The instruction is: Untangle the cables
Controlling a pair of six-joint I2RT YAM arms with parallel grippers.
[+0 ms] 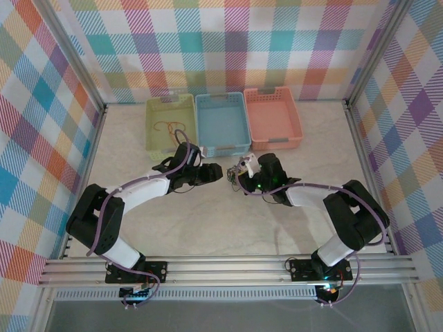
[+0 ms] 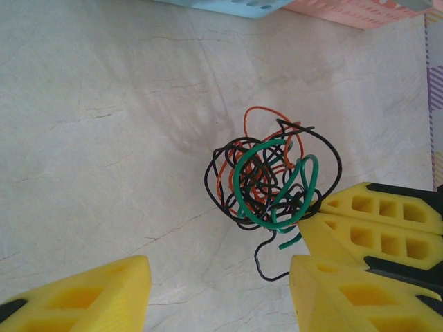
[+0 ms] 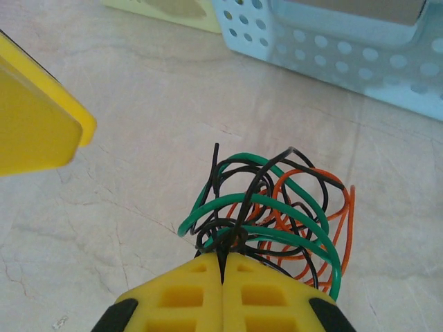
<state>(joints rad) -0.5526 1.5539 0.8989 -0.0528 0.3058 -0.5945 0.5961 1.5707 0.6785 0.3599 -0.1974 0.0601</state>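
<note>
Right wrist view: right gripper (image 3: 223,266) is clenched, fingers pressed flat together with a black strand of the cable tangle (image 3: 277,207) pinched in the seam. The rest of the knot (black, green and red-orange loops) fans out from the tips toward 12–2 o'clock, over the table (image 3: 138,159); whether it rests on the surface I cannot tell. Left gripper (image 2: 218,283) is released, jaws apart with nothing between them. In its own view the knot sits at 12 o'clock of the gap and the right fingers enter at 3 o'clock. Judgement: the step is a two-point pull-apart. The left claw should take one colour only, not a bundle. The green loose end (image 2: 291,242) looks freest. Then draw slowly toward 9 o'clock in the top view while the right holds fast. Risk: black loops wrap the green, so a hard pull may tighten the knot. Surroundings, top view: yellow-green basket (image 1: 154,111), blue basket (image 1: 220,97) and pink basket (image 1: 272,93) stand at 12 o'clock. A red-orange wire (image 1: 166,128) lies in the yellow-green one. Obstacles: the blue wall is near, and the claw tips are close together.
</note>
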